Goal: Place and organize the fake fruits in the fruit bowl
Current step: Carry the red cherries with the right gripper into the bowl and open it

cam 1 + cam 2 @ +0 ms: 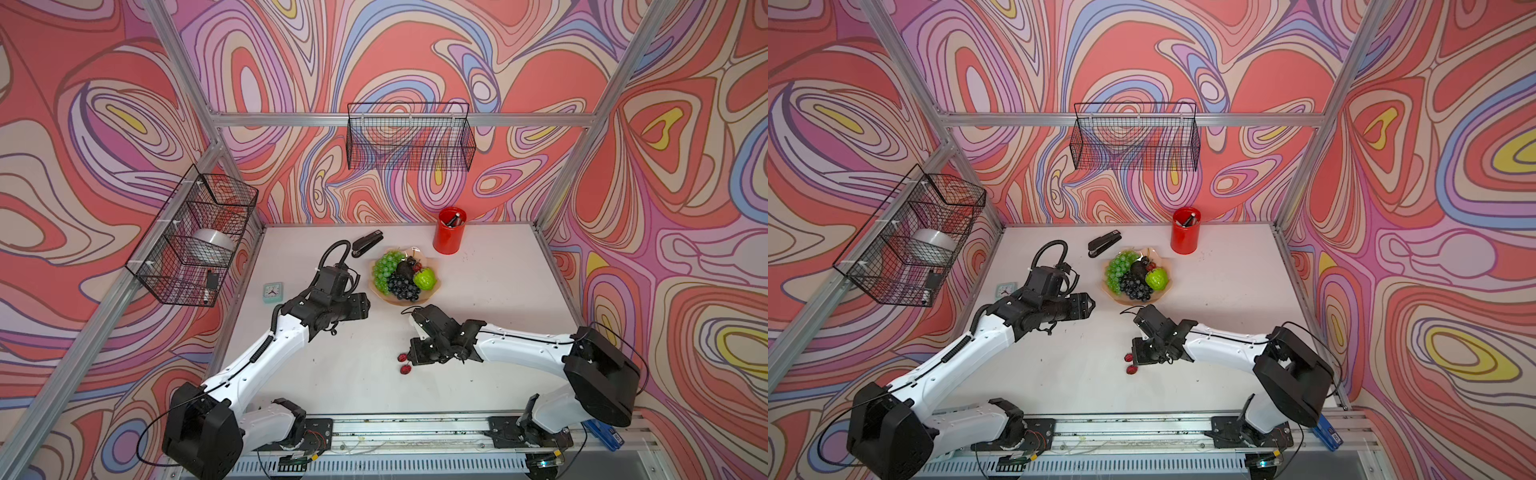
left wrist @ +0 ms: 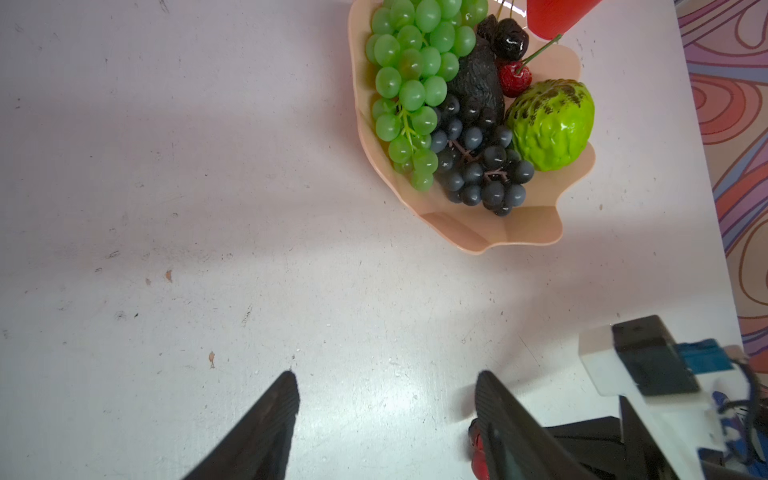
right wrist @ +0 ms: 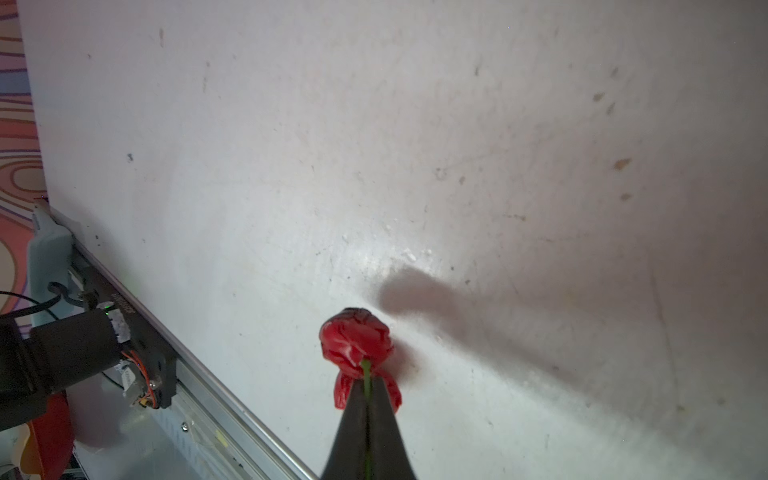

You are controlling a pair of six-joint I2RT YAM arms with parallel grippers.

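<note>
The peach fruit bowl point(image 1: 415, 252) point(image 1: 1144, 252) point(image 2: 519, 232) sits mid-table and holds green grapes point(image 1: 384, 268) point(image 2: 409, 83), purple grapes point(image 1: 403, 287) point(image 2: 478, 166), a lime-green fruit point(image 1: 424, 279) point(image 2: 550, 124), a dark avocado point(image 2: 476, 83), one red cherry point(image 2: 514, 79) and two dark cherries. In front of the bowl my right gripper point(image 3: 368, 384) point(image 1: 410, 360) is shut on the green stem of two red cherries point(image 3: 357, 338) point(image 1: 403, 362) point(image 1: 1130, 362) just above the table. Left of the bowl my left gripper point(image 2: 386, 374) point(image 1: 367, 305) hovers open, holding nothing.
A red cup point(image 1: 449, 235) with pens stands behind the bowl to the right, and a black stapler point(image 1: 365, 243) lies behind it to the left. A small clock point(image 1: 273, 292) sits near the left edge. Wire baskets point(image 1: 409, 137) point(image 1: 195, 237) hang on the walls.
</note>
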